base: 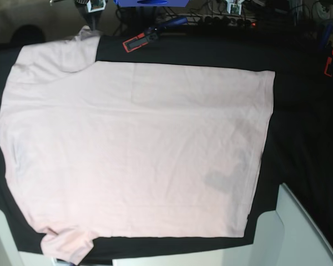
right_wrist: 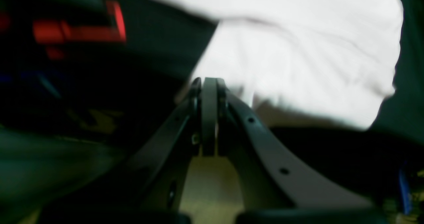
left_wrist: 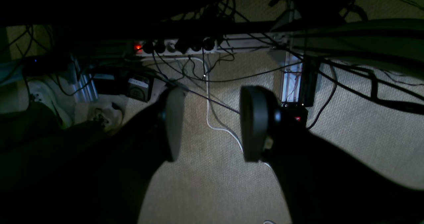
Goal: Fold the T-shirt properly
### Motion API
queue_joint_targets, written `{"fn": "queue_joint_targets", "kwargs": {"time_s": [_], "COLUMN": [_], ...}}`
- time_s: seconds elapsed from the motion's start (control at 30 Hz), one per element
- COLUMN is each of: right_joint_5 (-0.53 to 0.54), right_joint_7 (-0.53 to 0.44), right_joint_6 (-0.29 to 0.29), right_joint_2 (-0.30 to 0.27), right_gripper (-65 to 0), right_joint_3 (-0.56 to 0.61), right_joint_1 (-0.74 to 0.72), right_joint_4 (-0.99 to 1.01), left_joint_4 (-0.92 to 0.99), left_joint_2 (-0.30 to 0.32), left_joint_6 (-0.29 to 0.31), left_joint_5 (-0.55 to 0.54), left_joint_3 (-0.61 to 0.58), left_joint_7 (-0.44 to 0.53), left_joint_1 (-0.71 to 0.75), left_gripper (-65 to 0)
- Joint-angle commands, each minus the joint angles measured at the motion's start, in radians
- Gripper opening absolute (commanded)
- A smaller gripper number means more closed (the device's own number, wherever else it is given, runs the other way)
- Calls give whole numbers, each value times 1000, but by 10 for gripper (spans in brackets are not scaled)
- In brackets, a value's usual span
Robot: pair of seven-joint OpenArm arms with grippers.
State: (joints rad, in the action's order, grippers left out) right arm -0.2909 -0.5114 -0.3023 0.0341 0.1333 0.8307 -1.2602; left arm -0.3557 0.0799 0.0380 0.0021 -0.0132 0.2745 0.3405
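Observation:
The pale pink T-shirt [base: 133,144] lies spread flat on the black table [base: 305,111], sleeves at the left and hem at the right. A greyish patch [base: 219,182] sits near the hem. My right gripper shows at the top of the base view. My left gripper [left_wrist: 213,124] is open and empty, just above table level and facing the carpet. My right gripper [right_wrist: 209,85] is shut, its tips at the edge of the blurred shirt [right_wrist: 298,62]. I cannot tell whether cloth is between the fingers.
A red-framed device [base: 136,41] lies on the table's far edge beside the shirt, and a red clamp [base: 328,61] is at the far right. White blocks stand at the near corners [base: 299,233]. Under the table are a power strip [left_wrist: 175,47], cables and carpet [left_wrist: 212,191].

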Motion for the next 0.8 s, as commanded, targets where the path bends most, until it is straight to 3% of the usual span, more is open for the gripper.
{"fn": "queue_joint_targets", "kwargs": {"time_s": [0.0,0.2,0.3,0.4,0.47,0.6,0.7,0.77], "right_joint_5": [14,325,416,436,436,434,434,434], "right_joint_7": [-20,-20,4,179,305,325,325,325], "right_joint_6": [-8,-4,-4,-2,39,191,228,228], "right_joint_2": [3,3,-32,-41,-53,-55,-55,-55], "right_gripper": [-650,-650,-650,-650,-650,-650,-650,-650], "right_joint_3": [1,1,9,1,7,7,-1,-1], "right_joint_1": [19,-60,-161,-333,-468,-606,-614,-614], "right_joint_4": [32,264,454,722,940,1161,1157,1150], "left_joint_4": [-3,-1,1,1,2,42,163,169], "left_joint_2": [5,7,7,5,5,5,1,1], "left_joint_6": [0,0,0,0,0,0,3,3], "left_joint_5": [0,0,0,0,0,0,3,3], "left_joint_3": [0,0,0,0,0,3,0,0], "left_joint_7": [9,9,9,9,4,-7,-123,-125], "left_joint_1": [13,13,13,12,10,-8,-85,-91], "left_gripper": [-386,-386,-386,-386,-381,-371,-254,-185]}}
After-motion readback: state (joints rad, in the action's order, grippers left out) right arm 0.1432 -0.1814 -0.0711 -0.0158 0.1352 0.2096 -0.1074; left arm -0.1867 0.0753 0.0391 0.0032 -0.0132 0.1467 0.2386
